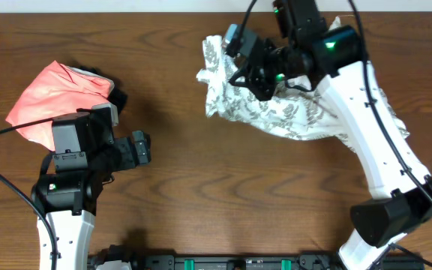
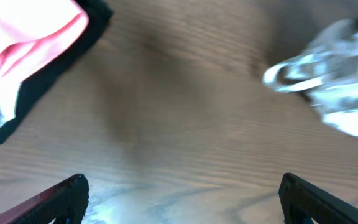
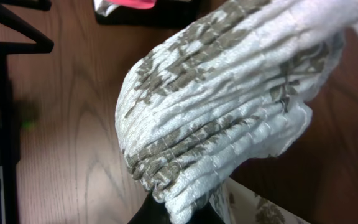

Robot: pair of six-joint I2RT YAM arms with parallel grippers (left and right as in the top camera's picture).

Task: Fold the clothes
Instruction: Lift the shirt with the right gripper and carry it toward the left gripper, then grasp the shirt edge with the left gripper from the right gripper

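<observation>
The clothes (image 1: 291,112), a white dress with grey-green leaf print, lie crumpled at the back right of the wooden table. My right gripper (image 1: 256,77) is shut on a gathered bunch of the fabric and holds that part raised. In the right wrist view the ribbed bunch (image 3: 229,106) fills the frame, pinched between the dark jaws (image 3: 182,210) at the bottom. My left gripper (image 1: 142,146) hangs open over bare wood at the left, apart from the dress. Its fingers (image 2: 67,196) stand wide with nothing between them, and the dress (image 2: 347,81) shows blurred at the right.
A coral-pink garment (image 1: 55,94) lies at the far left on top of a black garment (image 1: 117,97), just behind the left arm. Both also show in the left wrist view, pink (image 2: 23,50) over black (image 2: 55,68). Bare wood (image 1: 201,180) lies between the arms.
</observation>
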